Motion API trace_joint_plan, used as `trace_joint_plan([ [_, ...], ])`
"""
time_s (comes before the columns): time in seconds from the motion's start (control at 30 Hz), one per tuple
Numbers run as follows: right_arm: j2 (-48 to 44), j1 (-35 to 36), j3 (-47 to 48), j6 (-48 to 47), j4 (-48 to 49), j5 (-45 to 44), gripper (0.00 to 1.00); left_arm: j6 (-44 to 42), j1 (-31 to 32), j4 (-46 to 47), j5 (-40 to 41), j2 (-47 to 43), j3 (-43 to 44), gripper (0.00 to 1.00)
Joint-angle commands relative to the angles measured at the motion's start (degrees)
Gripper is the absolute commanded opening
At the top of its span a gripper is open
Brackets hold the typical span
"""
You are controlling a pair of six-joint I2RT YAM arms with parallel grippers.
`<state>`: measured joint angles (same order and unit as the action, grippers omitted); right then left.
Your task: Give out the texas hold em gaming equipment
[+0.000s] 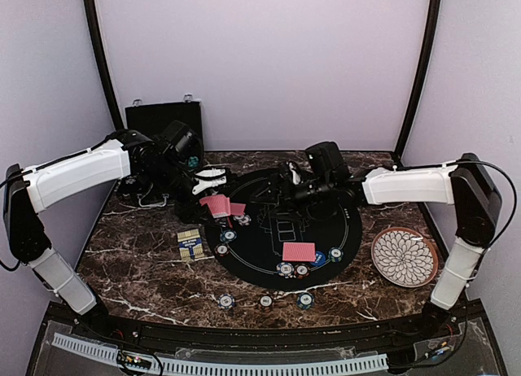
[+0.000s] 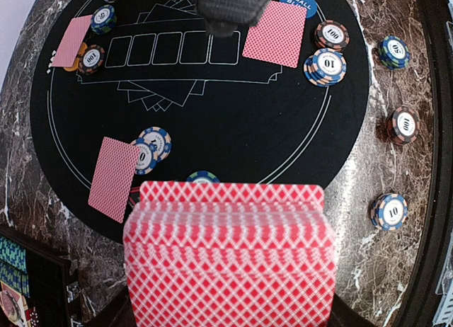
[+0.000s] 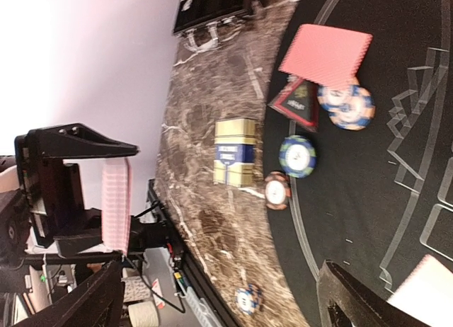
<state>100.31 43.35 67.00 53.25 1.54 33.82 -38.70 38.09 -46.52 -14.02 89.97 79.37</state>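
My left gripper (image 1: 210,183) is shut on a thick deck of red-backed playing cards (image 2: 228,256), held above the left edge of the black round mat (image 1: 269,229). The deck hides its fingers in the left wrist view. My right gripper (image 1: 286,185) hovers open over the back of the mat, nothing between its fingers (image 3: 354,299). Single cards (image 2: 275,33) (image 2: 115,178) (image 2: 73,41) lie face down on the mat beside striped chips (image 2: 325,65) (image 2: 154,146). Three chips (image 1: 226,301) (image 1: 266,301) (image 1: 304,300) sit on the marble near the front. A red-edged triangle marker (image 3: 297,100) lies by one card.
A yellow and blue card box (image 1: 190,244) lies left of the mat. A white petal-patterned plate (image 1: 404,256) stands at the right. A black case (image 1: 163,115) stands at the back left. A blue small-blind button (image 2: 297,0) lies on the mat.
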Motion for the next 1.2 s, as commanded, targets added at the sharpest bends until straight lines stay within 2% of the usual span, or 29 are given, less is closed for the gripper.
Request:
trace_joint_plan([
  [0.0, 3.6, 2.7, 4.2, 5.5, 10.2, 3.2, 0.94, 0.4, 0.0, 0.2, -0.5, -2.6, 0.3, 0.00],
  [0.27, 8.2, 5.4, 7.3, 9.7, 16.6, 5.4, 0.93, 0.6, 0.0, 0.1, -0.6, -2.7, 0.2, 0.00],
  [1.17, 20.0, 8.4, 18.1, 14.0, 18.8, 8.4, 0.91, 0.5, 0.0, -0.3, -0.8, -2.2, 0.6, 0.00],
])
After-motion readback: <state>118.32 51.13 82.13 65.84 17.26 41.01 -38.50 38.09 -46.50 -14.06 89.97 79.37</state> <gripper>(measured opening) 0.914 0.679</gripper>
